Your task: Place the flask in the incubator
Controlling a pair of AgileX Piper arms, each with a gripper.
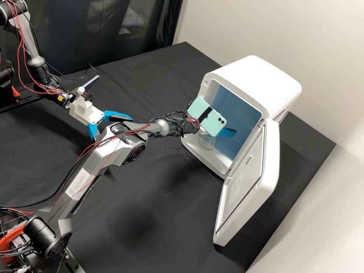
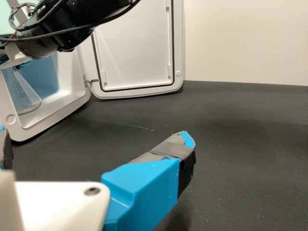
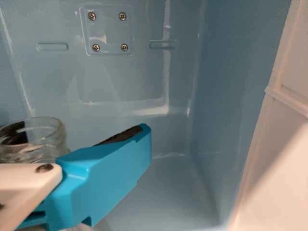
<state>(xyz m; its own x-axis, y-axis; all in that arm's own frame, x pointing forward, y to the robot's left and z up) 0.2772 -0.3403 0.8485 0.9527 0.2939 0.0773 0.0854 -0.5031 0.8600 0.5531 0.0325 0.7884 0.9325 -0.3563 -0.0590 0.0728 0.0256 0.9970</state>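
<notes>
Two arms are showing in the high view. At middle left, the left gripper (image 1: pixel 112 128) is hanging wide open. At right centre, the right gripper (image 1: pixel 227 133) is sitting inside the incubator (image 1: pixel 258 81). Left wrist view: the flask (image 2: pixel 23 94) is standing on the incubator floor. Right wrist view: a blue finger (image 3: pixel 108 175) is lying just beside the flask (image 3: pixel 31 139); it is not gripping.

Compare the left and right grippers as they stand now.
The left gripper hangs over the bench, outside; the right gripper is inside the incubator, beside the flask. The left gripper is open and empty; the right gripper is open too and does not hold the flask. Both are white and blue.
</notes>
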